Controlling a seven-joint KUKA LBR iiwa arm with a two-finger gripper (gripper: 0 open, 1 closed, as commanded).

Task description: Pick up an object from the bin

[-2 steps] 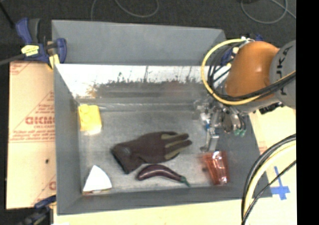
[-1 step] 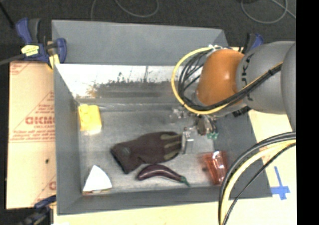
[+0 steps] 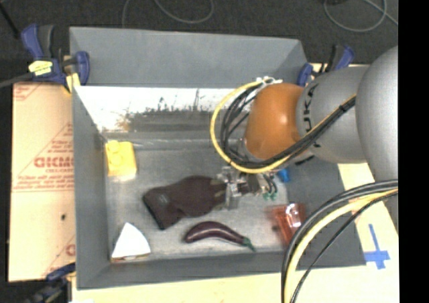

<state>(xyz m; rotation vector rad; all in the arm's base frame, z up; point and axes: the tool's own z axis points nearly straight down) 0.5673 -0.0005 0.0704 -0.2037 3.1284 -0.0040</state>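
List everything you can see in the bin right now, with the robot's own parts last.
bin: one, grey metal, centre of view
yellow block: one, yellow, far left of the floor
dark cloth: one, dark brown, crumpled, mid-floor
eggplant-shaped toy: one, purple with a green stem, by the near wall below the cloth
white wedge: one, white, near-left corner
red thing: one, red-orange, near-right; kind unclear
small blue thing: one, blue, right side, partly under the arm
arm: one, grey, entering from the right
orange cover: one, orange, on the wrist, with cables looped around it
end effector: one, metal, at the cloth's right end
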